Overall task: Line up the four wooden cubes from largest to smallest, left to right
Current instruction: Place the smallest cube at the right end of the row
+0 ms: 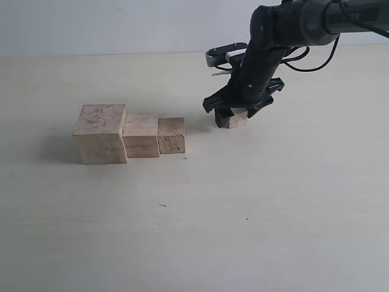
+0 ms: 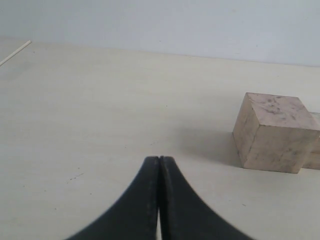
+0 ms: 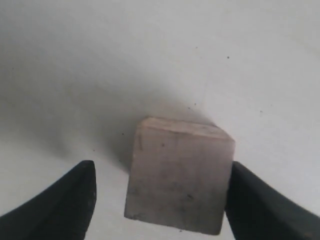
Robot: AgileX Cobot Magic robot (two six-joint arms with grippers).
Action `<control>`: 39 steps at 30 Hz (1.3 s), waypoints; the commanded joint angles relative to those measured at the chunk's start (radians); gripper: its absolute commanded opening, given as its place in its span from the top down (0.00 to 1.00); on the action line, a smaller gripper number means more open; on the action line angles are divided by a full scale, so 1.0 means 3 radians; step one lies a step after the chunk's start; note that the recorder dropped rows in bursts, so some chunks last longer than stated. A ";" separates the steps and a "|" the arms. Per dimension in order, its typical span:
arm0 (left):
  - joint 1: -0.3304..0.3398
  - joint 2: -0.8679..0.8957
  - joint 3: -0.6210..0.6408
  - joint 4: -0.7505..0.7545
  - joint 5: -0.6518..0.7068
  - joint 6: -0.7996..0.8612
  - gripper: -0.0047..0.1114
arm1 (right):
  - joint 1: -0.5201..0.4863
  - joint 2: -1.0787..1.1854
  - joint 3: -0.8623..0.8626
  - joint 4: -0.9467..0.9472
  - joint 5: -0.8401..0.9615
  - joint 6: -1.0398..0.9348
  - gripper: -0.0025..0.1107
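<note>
Nearest us, the largest cube [image 1: 100, 132], dark-speckled on top, the middle cube [image 1: 141, 135] and the third cube [image 1: 171, 135] sit touching in descending order on the tabletop [image 1: 243, 231]. Farther back, to their right, the right gripper [image 1: 236, 111] straddles the pale smallest cube [image 3: 180, 175], jaws spread. We judge the next move is to pinch it and carry it beside the third. The left gripper [image 2: 159, 162] has its jaws pressed together.

Wide exterior, close wrists (cubes [image 1: 141, 131] shared)

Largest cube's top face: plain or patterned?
Largest cube: pale wood, dark speckles on top. Left wrist view shows it best.
</note>
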State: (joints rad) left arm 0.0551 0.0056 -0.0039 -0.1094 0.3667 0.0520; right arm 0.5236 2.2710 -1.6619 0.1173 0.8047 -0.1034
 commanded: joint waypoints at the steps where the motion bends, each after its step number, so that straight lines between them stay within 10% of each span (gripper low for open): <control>1: -0.0020 -0.0019 0.0013 0.0006 -0.0040 -0.0016 0.96 | -0.0008 -0.0006 -0.0002 -0.0020 -0.0057 0.0004 0.48; 11: -0.0020 -0.0019 0.0013 0.0006 -0.0040 -0.0016 0.96 | -0.0008 -0.0060 -0.0002 -0.0001 0.0116 -0.0092 0.98; 23: -0.0020 -0.0019 0.0013 0.0006 -0.0040 -0.0016 0.96 | -0.0008 -0.0226 -0.0002 0.1231 0.1043 -0.3851 0.98; 39: -0.0020 -0.0019 0.0013 0.0006 -0.0040 -0.0016 0.96 | -0.0008 -0.0026 -0.0002 0.1268 0.0640 -0.4567 0.98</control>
State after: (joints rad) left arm 0.0551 0.0056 -0.0039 -0.1094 0.3667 0.0520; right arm 0.5236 2.2541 -1.6619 0.4809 1.0157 -1.4339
